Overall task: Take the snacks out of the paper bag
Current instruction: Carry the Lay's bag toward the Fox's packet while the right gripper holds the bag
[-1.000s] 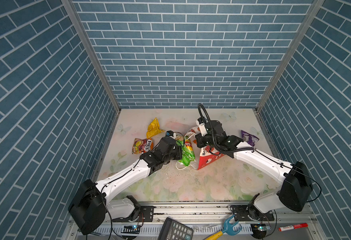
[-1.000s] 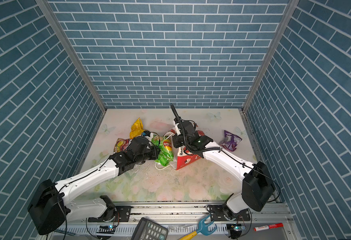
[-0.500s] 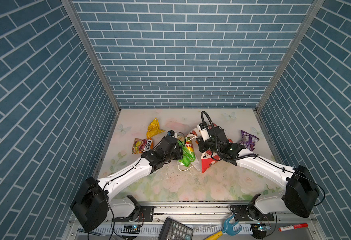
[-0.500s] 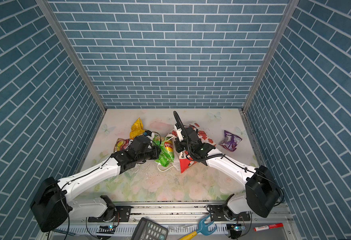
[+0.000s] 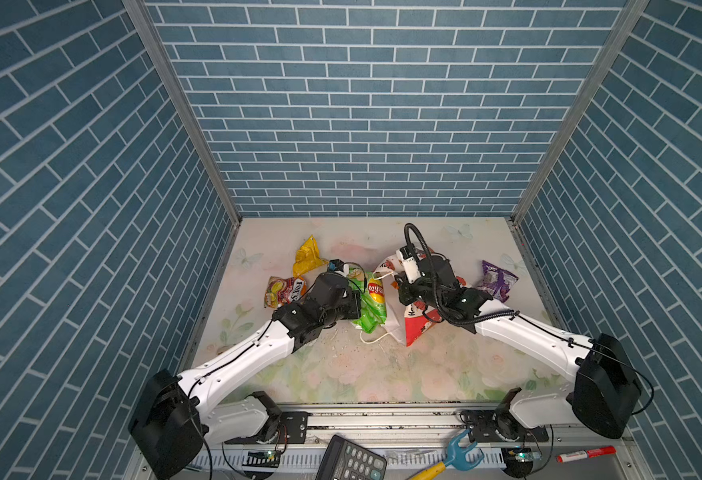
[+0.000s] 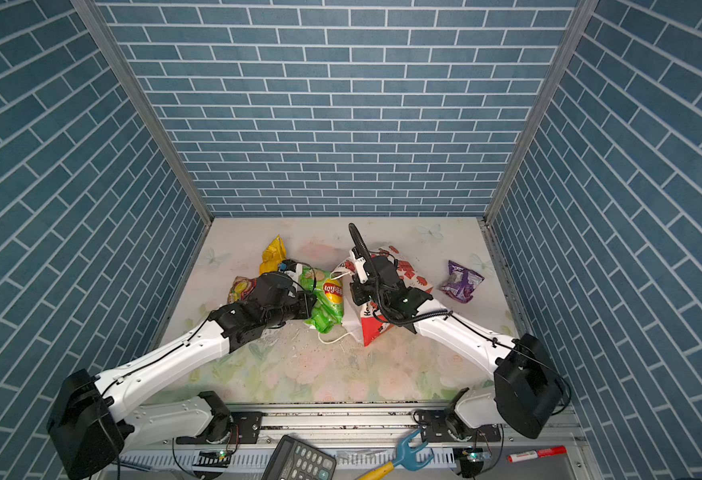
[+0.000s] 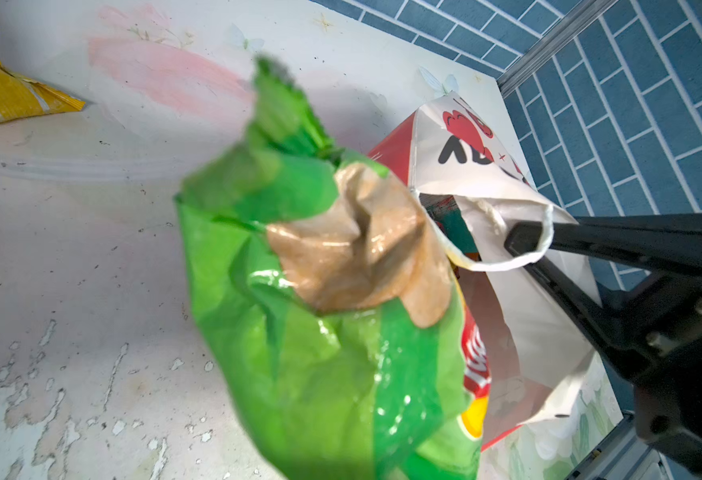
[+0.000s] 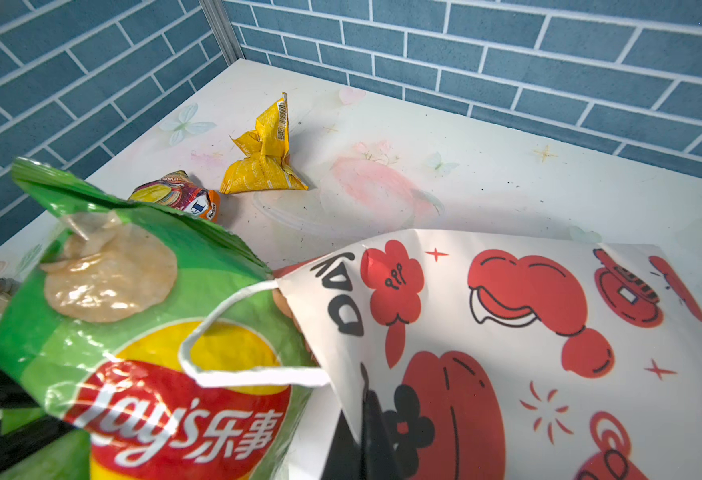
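the yellow foil packet (image 5: 307, 255), orange foil packet (image 5: 285, 291) and purple foil packet (image 5: 497, 282) lie out on the floral table (image 5: 341, 374), the left gripper (image 5: 354, 297) is clamped on the green lay's chip packet (image 5: 372, 307) just outside the mouth of the white-and-red paper bag (image 5: 418, 328), whose rim the right gripper (image 5: 402, 292) pinches tight, and something teal (image 7: 452, 225) shows inside, yet to come out.

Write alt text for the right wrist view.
A green Lay's packet sits at the mouth of a white paper bag with red cartoon prints, the bag's white cord handle looped across it. Behind, a yellow packet and an orange packet lie on the floral table.
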Robot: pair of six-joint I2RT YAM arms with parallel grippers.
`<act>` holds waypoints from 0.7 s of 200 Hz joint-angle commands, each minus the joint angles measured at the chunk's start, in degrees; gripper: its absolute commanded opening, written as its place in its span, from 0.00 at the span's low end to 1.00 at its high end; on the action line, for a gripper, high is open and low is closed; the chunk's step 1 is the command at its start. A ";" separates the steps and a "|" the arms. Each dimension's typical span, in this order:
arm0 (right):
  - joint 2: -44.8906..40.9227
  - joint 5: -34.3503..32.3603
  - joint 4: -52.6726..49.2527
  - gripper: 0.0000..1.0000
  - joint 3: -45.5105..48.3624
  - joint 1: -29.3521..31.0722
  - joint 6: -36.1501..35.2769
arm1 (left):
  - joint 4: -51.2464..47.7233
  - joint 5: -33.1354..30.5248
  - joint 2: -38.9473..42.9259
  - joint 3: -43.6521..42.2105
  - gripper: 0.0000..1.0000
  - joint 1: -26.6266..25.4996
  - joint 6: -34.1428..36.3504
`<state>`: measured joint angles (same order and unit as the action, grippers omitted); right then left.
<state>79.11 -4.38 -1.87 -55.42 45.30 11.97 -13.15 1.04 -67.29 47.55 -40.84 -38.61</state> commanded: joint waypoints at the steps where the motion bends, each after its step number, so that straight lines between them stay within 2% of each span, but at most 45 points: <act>1: -1.06 -1.93 -0.97 0.00 0.85 -0.03 -2.07 | 0.56 -3.77 1.51 1.25 0.00 0.59 1.09; 57: -1.07 -2.82 -0.89 0.00 1.32 -0.02 -2.21 | -2.89 -6.19 4.21 1.60 0.00 0.59 2.03; 140: -1.33 -3.88 -0.86 0.00 1.47 -0.02 -2.30 | -10.74 -13.64 8.68 5.10 0.00 1.09 6.03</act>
<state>79.11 -6.13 -1.43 -55.40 45.36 11.92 -22.76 -6.87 -60.49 50.30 -40.77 -34.24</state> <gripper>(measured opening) 0.048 0.045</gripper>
